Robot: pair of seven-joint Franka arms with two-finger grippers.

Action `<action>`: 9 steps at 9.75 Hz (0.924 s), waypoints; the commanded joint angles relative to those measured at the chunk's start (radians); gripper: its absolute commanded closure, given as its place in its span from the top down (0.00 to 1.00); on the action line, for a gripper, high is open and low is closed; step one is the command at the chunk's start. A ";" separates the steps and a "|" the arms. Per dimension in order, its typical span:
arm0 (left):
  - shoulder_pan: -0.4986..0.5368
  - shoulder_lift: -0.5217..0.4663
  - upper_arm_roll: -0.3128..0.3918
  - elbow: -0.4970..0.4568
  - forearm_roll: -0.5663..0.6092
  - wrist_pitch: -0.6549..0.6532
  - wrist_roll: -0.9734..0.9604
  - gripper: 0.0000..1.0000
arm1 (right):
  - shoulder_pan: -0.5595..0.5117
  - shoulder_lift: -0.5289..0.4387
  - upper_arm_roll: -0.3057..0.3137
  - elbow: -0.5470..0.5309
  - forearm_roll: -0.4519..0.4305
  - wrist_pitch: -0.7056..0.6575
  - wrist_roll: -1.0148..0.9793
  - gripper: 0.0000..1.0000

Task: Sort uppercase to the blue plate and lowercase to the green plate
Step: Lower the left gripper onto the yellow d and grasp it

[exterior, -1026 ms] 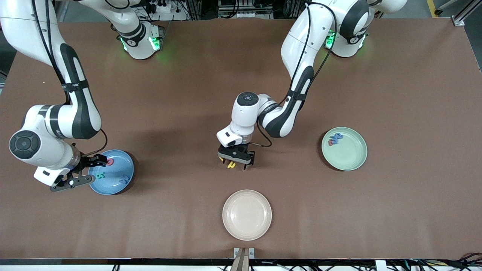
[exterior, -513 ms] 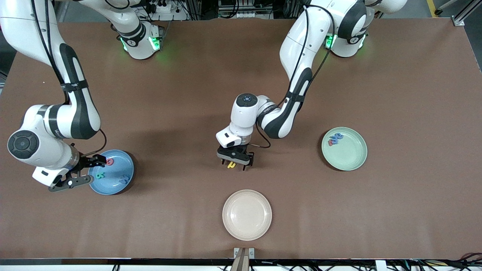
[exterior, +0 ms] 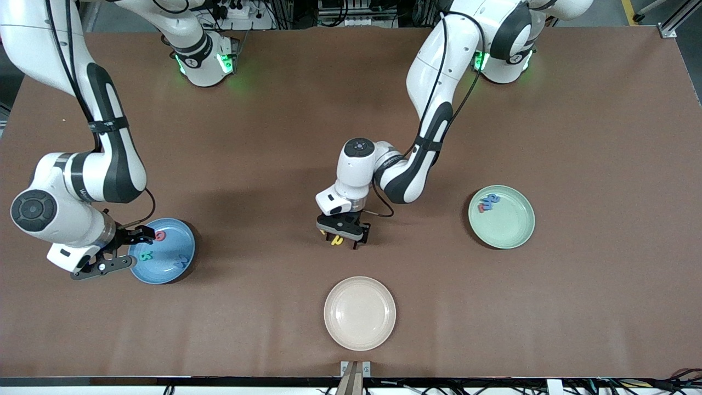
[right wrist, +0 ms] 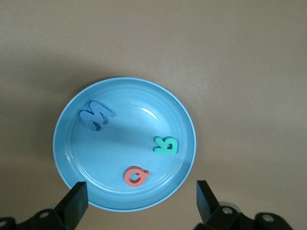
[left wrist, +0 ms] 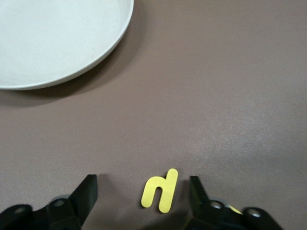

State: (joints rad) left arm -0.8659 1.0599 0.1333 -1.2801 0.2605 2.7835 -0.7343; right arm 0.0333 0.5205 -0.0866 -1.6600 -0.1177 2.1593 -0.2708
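Note:
A small yellow lowercase letter (left wrist: 160, 191) (exterior: 338, 240) lies flat on the table's middle. My left gripper (left wrist: 142, 181) (exterior: 343, 241) is down over it, open, a finger on each side and not touching it. A sliver of another yellow piece (left wrist: 235, 209) peeks out beside one finger. The blue plate (exterior: 167, 247) (right wrist: 120, 143) holds uppercase red Q (right wrist: 136, 176), green R (right wrist: 166, 145) and blue W (right wrist: 95, 115). My right gripper (right wrist: 141, 191) (exterior: 127, 249) hangs open and empty over that plate's rim. The green plate (exterior: 507, 225) holds blue lowercase letters (exterior: 492, 200) and a red one (exterior: 481, 208).
A beige plate (exterior: 359, 312) (left wrist: 48, 43) with nothing in it stands nearer the front camera than the left gripper. The blue plate is at the right arm's end of the table and the green plate at the left arm's end. A metal bracket (exterior: 355, 372) sits at the table's front edge.
My left gripper has settled a little lower around the yellow letter and its fingers have drawn closer together. The right arm has barely shifted.

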 commanded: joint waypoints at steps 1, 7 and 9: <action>-0.012 0.025 0.017 0.030 0.026 0.008 -0.025 0.64 | -0.007 -0.010 0.008 0.002 0.000 -0.013 0.013 1.00; -0.012 0.026 0.014 0.028 0.026 0.007 -0.027 0.52 | 0.026 -0.002 0.010 0.006 0.001 -0.015 0.061 1.00; -0.012 0.026 0.011 0.028 0.025 0.007 -0.030 0.46 | 0.036 -0.004 0.010 0.003 0.001 -0.016 0.065 1.00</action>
State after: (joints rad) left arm -0.8670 1.0599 0.1368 -1.2729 0.2628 2.7836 -0.7343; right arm 0.0659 0.5211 -0.0785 -1.6600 -0.1175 2.1572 -0.2224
